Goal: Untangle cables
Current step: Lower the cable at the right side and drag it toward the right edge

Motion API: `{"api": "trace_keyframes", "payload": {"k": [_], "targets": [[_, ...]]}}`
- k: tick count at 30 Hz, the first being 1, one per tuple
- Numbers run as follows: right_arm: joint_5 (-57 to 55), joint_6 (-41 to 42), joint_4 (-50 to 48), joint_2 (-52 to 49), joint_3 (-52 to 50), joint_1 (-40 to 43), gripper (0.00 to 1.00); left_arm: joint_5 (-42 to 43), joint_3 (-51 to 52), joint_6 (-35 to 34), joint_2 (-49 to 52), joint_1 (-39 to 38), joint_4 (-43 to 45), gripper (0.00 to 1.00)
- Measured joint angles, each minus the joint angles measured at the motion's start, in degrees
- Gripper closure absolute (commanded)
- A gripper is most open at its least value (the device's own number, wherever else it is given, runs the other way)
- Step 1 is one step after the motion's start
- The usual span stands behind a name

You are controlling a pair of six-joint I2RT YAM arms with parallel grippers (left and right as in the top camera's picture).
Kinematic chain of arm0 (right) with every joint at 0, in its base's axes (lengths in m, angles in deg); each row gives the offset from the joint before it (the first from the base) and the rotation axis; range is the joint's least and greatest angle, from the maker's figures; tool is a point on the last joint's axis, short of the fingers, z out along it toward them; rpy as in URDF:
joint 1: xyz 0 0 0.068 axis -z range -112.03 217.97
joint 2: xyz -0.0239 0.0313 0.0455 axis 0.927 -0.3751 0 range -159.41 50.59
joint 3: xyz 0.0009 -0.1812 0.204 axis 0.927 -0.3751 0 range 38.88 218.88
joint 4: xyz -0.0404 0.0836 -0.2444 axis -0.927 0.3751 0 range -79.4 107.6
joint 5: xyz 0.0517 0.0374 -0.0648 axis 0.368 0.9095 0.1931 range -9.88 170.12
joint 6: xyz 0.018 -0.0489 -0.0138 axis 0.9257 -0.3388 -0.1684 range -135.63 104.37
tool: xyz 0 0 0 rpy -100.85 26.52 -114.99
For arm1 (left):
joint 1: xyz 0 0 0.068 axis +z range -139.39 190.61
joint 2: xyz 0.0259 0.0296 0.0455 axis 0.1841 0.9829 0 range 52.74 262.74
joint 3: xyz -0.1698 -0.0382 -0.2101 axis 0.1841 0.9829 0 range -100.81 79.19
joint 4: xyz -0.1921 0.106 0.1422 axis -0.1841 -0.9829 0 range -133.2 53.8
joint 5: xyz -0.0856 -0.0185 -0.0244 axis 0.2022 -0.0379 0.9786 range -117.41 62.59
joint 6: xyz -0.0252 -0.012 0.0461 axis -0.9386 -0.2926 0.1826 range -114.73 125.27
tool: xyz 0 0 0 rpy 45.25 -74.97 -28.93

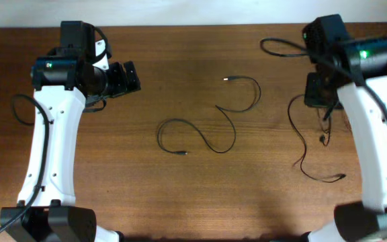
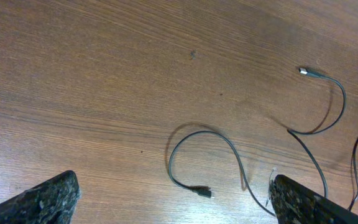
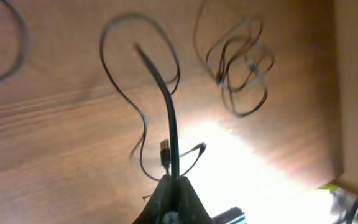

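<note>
Overhead and wrist views of the wooden worktop (image 1: 180, 195). The left end effector (image 1: 130, 77) was poised over the left part of the worktop with its fingers (image 2: 42, 199) spread wide apart and holding nothing. The central cable (image 1: 234, 138) lay flat and untangled in an open S-shaped run to its right, well apart from it in the overhead view. In the left wrist view one black plug end (image 2: 202, 191) lay between the two fingers. The silver-tipped plug (image 1: 226, 78) lay at the cable's far end. The right end effector (image 3: 171, 186) was over the right part of the worktop with its fingers closed together, clamped on a thin black cord (image 3: 169, 118) that ran straight out from the fingertips. Beyond it, off to one side in the right wrist view and apart from the fingers, the knotted bundle (image 3: 241, 68) of thin loops rested on the worktop.
</note>
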Motion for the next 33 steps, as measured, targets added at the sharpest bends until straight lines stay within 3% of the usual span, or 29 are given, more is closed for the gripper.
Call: {"api": "trace_keyframes", "payload": {"k": [9,20,24,27,33], "targets": [[4.85,1.09,-1.57,-7.63,-7.3,8.81,0.96,0.0,0.0,0.0,0.0,0.0,-0.04,0.01],[7.02,1.29,-18.67,-8.37,-32.3,12.11,0.87,0.0,0.0,0.0,0.0,0.0,0.0,0.01],[10.08,1.31,-24.83,-8.37,-40.13,12.11,0.77,0.02,0.0,-0.02,0.0,0.0,0.0,0.01],[11.67,1.4,-28.26,-8.44,-45.83,12.11,0.64,0.0,0.0,0.0,0.0,0.0,-0.04,0.01],[17.51,0.35,-29.55,-8.44,-47.95,12.11,0.5,0.0,0.0,0.0,0.0,0.0,0.0,0.01]]}}
